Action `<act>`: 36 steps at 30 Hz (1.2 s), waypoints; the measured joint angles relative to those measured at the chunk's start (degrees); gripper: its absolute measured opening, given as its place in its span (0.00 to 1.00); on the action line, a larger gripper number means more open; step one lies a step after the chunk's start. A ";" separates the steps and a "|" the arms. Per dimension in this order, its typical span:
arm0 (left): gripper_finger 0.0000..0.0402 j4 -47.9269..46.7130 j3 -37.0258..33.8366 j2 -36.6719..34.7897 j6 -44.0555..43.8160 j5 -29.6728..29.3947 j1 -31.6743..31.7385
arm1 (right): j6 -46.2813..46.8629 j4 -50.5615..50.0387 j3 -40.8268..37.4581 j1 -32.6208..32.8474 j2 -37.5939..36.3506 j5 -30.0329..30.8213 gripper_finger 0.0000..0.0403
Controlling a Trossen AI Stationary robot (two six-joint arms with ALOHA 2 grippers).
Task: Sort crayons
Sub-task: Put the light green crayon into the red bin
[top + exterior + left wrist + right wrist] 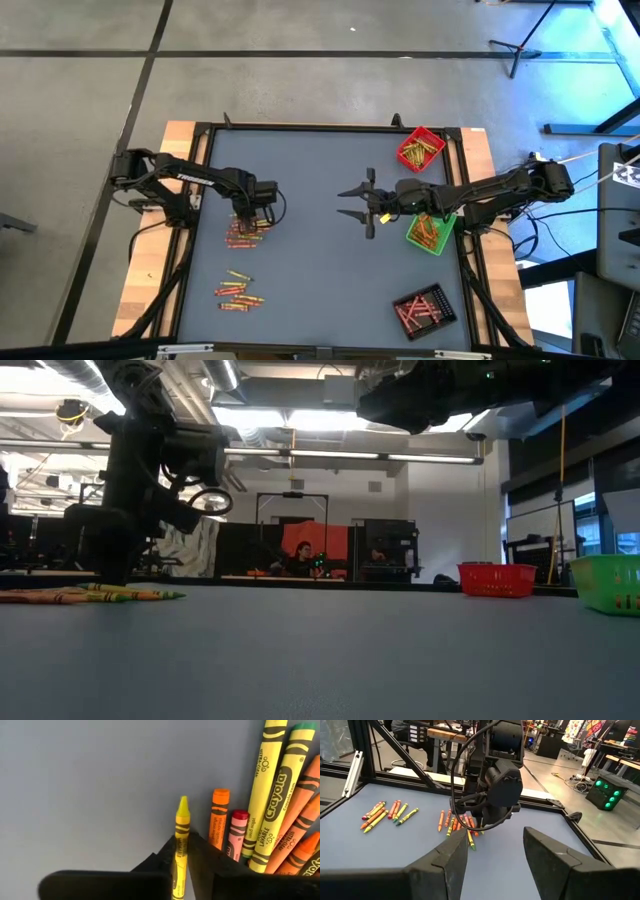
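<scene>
My left gripper (245, 213) points down over a pile of red, orange and yellow crayons (243, 234) at the table's left and is shut on one yellow crayon (182, 832). Beside that crayon lie orange, red, yellow and green-tipped crayons (260, 820), flat on the mat. A second group of crayons (238, 292) lies nearer the front left. My right gripper (358, 203) hovers open and level above the table's middle, with nothing between its fingers (450, 857). My left gripper pinches the yellow crayon's paper-wrapped shaft (181, 851) between its two fingers (159, 862), behind the pointed tip. The fingers come from above and stand on the crayon's two long sides. The tip sticks out past them; the crayon seems to lie on the mat.
A red tray (421, 148) with yellow crayons stands at the far right. A green tray (432, 232) lies under the right arm, and a black tray (424, 308) with red crayons sits at the near right. The mat's middle is bare.
</scene>
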 joint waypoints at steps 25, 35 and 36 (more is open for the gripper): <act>0.01 5.15 13.51 -12.68 4.76 -23.37 -15.98 | 7.03 -0.87 0.00 -0.01 0.00 -1.90 0.73; 0.02 44.00 3.89 -15.40 18.46 -22.19 -20.00 | 5.92 0.35 0.00 0.00 0.02 -1.98 0.74; 0.02 48.49 2.38 -15.08 19.75 -21.06 -20.00 | 5.61 0.40 0.00 0.00 0.12 -1.99 0.74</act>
